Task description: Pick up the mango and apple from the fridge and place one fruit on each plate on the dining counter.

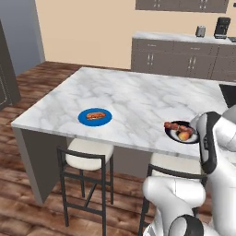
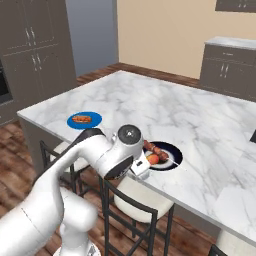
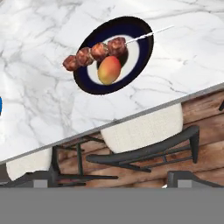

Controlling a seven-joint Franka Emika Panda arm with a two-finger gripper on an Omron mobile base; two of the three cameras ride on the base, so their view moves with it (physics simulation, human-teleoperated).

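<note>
Stools [image 3: 144, 131] sit closest to us under the big marble counter [image 1: 138, 97], then the dark plate [image 3: 144, 35] at its edge, where the mango [image 3: 109, 70] rests beside a skewer [image 3: 94, 53]: light, smooth, roll-prone, so we'd pinch its middle; end effector spread wide, holding nothing.

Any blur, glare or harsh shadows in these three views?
Left base view: soft, flat light, no glare on the white marble dining counter. Right base view: slightly blurry, arm edges soft. Hand view: sharpest; the orange-yellow mango on the dark pale-centred plate is crisp.
</note>
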